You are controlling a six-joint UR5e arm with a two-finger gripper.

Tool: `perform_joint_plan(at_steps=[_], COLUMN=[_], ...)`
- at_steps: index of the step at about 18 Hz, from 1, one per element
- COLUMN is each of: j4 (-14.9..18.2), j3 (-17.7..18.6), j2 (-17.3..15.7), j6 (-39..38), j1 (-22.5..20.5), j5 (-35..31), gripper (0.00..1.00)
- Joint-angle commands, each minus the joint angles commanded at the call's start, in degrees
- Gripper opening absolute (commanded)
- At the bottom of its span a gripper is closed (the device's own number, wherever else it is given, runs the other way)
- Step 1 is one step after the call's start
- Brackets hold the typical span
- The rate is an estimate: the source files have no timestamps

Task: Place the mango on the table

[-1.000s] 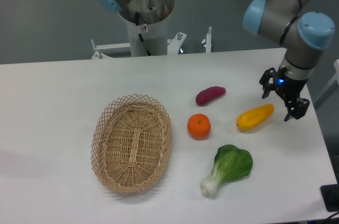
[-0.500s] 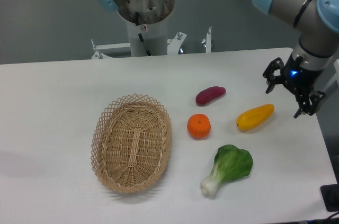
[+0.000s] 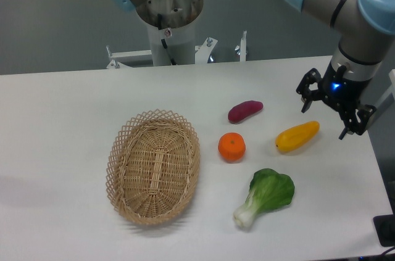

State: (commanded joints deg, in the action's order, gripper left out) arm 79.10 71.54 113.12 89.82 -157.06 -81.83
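The mango (image 3: 297, 136), a long yellow fruit with an orange tint, lies on the white table (image 3: 74, 107) at the right, free of the gripper. My gripper (image 3: 324, 118) is open and empty. It hangs above the table just right of and behind the mango, its two black fingers spread apart, not touching the fruit.
A round orange (image 3: 231, 147) lies left of the mango. A purple sweet potato (image 3: 245, 111) lies behind the orange. A bok choy (image 3: 266, 195) lies in front. An empty wicker basket (image 3: 153, 166) sits at centre left. The arm's base (image 3: 168, 11) stands behind the table.
The gripper rose away from the mango, moved right, then shifted back left a little. The mango has stayed in place on the table.
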Motion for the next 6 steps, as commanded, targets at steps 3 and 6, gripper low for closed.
perform_joint_plan(at_steps=[3, 6], j4=[-0.1, -0.2], j3=[0.3, 0.0], j2=[0.1, 0.1], j6=[0.0, 0.0], j1=[0.1, 0.1], j5=[-0.1, 0.0], gripper=[1.00, 1.00])
